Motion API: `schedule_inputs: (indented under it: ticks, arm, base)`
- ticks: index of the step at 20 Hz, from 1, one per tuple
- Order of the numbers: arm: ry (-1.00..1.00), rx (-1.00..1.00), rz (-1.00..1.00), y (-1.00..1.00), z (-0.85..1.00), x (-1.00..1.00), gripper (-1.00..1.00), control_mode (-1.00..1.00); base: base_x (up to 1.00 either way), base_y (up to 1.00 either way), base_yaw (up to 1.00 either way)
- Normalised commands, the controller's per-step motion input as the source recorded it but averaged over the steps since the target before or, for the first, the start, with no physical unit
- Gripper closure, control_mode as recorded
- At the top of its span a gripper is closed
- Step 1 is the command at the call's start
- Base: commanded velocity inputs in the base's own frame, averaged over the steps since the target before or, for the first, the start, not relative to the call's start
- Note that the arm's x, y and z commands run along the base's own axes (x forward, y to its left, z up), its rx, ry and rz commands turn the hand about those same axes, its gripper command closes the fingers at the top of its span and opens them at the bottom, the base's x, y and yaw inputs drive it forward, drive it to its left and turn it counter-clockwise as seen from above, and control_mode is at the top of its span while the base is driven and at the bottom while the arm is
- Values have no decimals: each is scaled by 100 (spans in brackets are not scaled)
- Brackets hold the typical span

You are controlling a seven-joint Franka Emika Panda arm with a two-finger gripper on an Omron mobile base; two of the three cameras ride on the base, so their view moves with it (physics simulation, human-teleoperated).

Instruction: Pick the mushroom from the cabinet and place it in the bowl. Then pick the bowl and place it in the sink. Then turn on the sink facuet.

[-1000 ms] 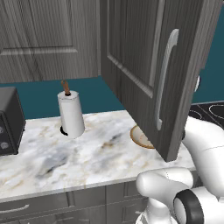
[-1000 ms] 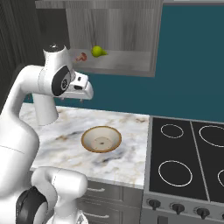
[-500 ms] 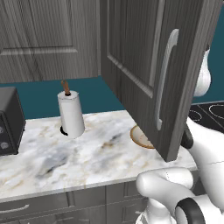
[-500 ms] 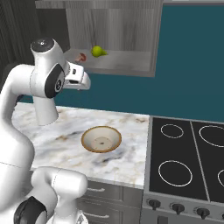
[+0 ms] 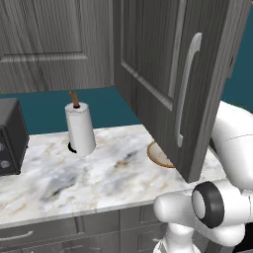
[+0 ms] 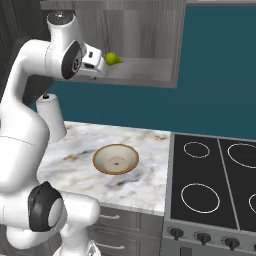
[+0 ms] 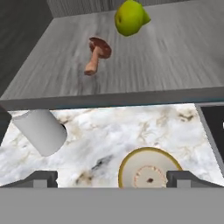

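The mushroom (image 7: 97, 54), with a reddish-brown cap and pale stem, lies on its side on the shelf of the open cabinet (image 7: 175, 57). My gripper (image 7: 112, 180) is open, hovering in front of the shelf edge and short of the mushroom, with nothing between its fingers. In the right base view the hand (image 6: 90, 60) is at shelf height and hides the mushroom. The tan-rimmed bowl (image 6: 116, 159) sits empty on the marble counter (image 6: 145, 175) below, and its edge (image 5: 157, 154) peeks from behind the cabinet door (image 5: 158, 74). The sink and faucet are out of view.
A green pear (image 7: 130, 17) lies on the shelf just right of and behind the mushroom. A paper towel roll (image 5: 80, 128) stands on the counter at left, beside a dark appliance (image 5: 10, 136). A black stovetop (image 6: 215, 180) lies right of the bowl.
The hand has risen from below the shelf to shelf height and now covers the mushroom in the right base view. The bowl and pear have not moved.
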Motion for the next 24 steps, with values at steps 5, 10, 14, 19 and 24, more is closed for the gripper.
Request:
schedule_inputs:
  ticks: [5,10,14,19,24]
  arm:
    - [0,0,0,11,-10,83,-100,-100]
    - [0,0,0,4,-6,49,-100,-100]
    - [0,0,0,8,-21,47,-100,-100]
    - [-1,0,0,8,-21,52,-100,-100]
    - [-1,0,0,1,-5,41,-100,-100]
  base:
    - [0,0,0]
    - [0,0,0]
    - [0,0,0]
    - [0,0,0]
    - [0,0,0]
